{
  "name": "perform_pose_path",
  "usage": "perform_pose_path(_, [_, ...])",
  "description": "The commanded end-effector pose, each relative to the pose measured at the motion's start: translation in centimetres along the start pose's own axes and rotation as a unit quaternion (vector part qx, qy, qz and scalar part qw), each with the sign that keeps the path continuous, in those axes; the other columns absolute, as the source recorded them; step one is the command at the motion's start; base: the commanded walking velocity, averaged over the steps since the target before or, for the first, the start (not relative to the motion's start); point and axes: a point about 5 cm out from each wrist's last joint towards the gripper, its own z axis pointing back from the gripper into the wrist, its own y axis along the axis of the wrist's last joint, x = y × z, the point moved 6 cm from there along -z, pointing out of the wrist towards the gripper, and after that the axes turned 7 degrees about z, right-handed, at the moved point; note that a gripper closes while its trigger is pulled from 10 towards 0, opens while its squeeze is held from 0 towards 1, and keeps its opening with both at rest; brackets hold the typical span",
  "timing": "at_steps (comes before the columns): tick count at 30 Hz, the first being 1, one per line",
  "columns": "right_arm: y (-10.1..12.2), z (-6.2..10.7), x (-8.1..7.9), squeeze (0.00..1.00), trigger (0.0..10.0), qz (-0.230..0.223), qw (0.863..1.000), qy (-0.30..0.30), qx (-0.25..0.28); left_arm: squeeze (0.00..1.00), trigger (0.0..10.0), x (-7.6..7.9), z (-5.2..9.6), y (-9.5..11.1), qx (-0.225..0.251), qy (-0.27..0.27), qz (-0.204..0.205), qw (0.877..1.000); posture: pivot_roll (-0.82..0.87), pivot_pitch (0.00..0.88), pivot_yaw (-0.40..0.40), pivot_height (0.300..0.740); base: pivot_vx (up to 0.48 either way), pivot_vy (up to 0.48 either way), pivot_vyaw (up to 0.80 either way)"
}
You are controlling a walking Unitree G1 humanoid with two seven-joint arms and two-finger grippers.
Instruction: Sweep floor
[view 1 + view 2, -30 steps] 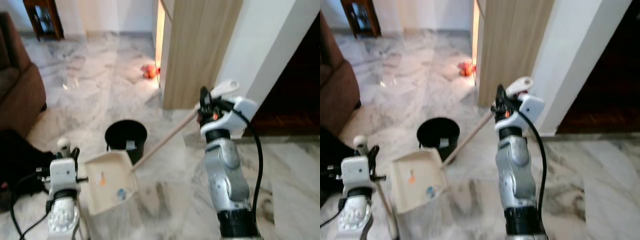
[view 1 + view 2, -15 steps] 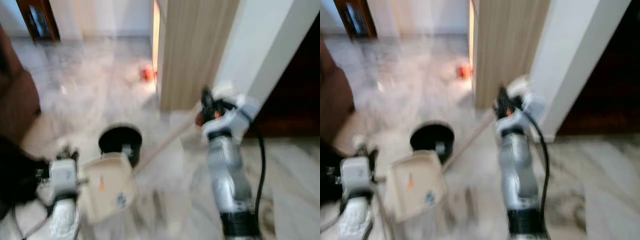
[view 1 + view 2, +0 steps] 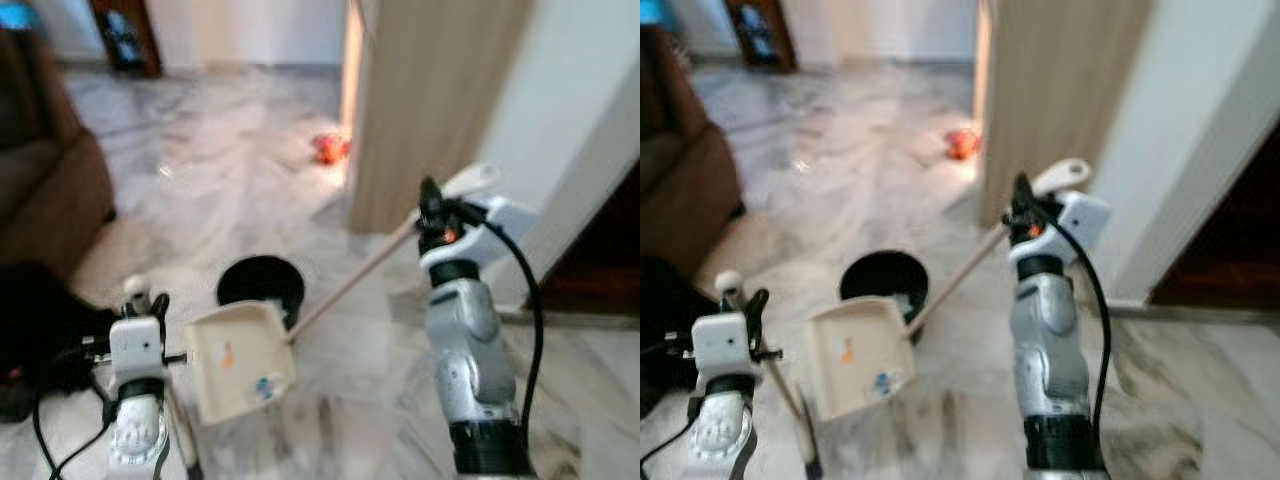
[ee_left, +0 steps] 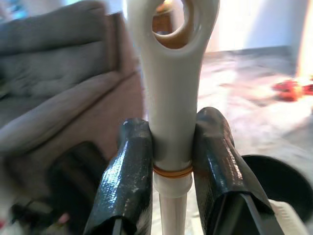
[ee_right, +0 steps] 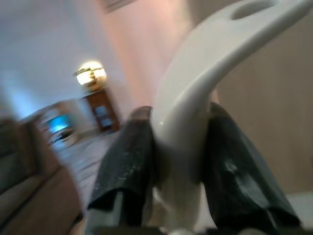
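Note:
My right gripper (image 3: 432, 203) is shut on the white grip (image 5: 195, 93) of a long wooden handle (image 3: 350, 280). That handle slants down to a cream dustpan (image 3: 240, 362), which holds a small orange bit and a blue bit. The pan's far edge lies at the rim of a black bin (image 3: 260, 284) on the marble floor. My left gripper (image 4: 171, 134) is shut on the white, holed top of a broom handle (image 3: 132, 288). The broom's stick (image 3: 790, 400) runs down past the pan; its head is hidden.
A brown sofa (image 3: 50, 190) stands at the left, with a black heap and cables (image 3: 40, 325) in front of it. An orange object (image 3: 328, 148) lies by the wooden panel (image 3: 430, 100). A white wall (image 3: 570, 130) and a dark doorway (image 3: 605, 255) are at the right.
The whole picture has shifted to the right, so the camera has turned left. Both grippers keep their holds, and the dustpan stays by the bin.

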Motion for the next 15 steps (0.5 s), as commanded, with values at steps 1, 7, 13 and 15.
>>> perform_pose_path(1, [2.00, -0.38, -1.74, 0.00, 10.0, -0.031, 0.999, 0.021, 0.037, 0.00, 10.0, -0.77, -0.20, 0.82, 0.018, 0.009, -0.013, 1.000, 0.13, 0.020, -0.024, 0.740, 0.281, 0.000, 0.51])
perform_pose_path(7, [1.90, -0.35, -1.67, 0.00, 10.0, -0.035, 0.999, 0.019, 0.035, 0.00, 10.0, -0.72, -0.24, 0.88, 0.019, 0.007, -0.014, 1.000, 0.13, 0.022, -0.024, 0.740, 0.282, 0.000, 0.17])
perform_pose_path(13, [1.85, -0.40, -1.69, 0.00, 10.0, -0.036, 0.999, 0.019, 0.034, 0.00, 10.0, -0.78, -0.30, 0.95, 0.020, 0.008, -0.015, 1.000, 0.13, 0.022, -0.023, 0.740, 0.282, 0.000, 0.00])
perform_pose_path(15, [1.85, -0.41, -1.69, 0.00, 10.0, -0.036, 0.999, 0.019, 0.034, 0.00, 10.0, -0.79, -0.30, 0.95, 0.020, 0.008, -0.015, 1.000, 0.13, 0.022, -0.023, 0.740, 0.281, 0.000, 0.00])
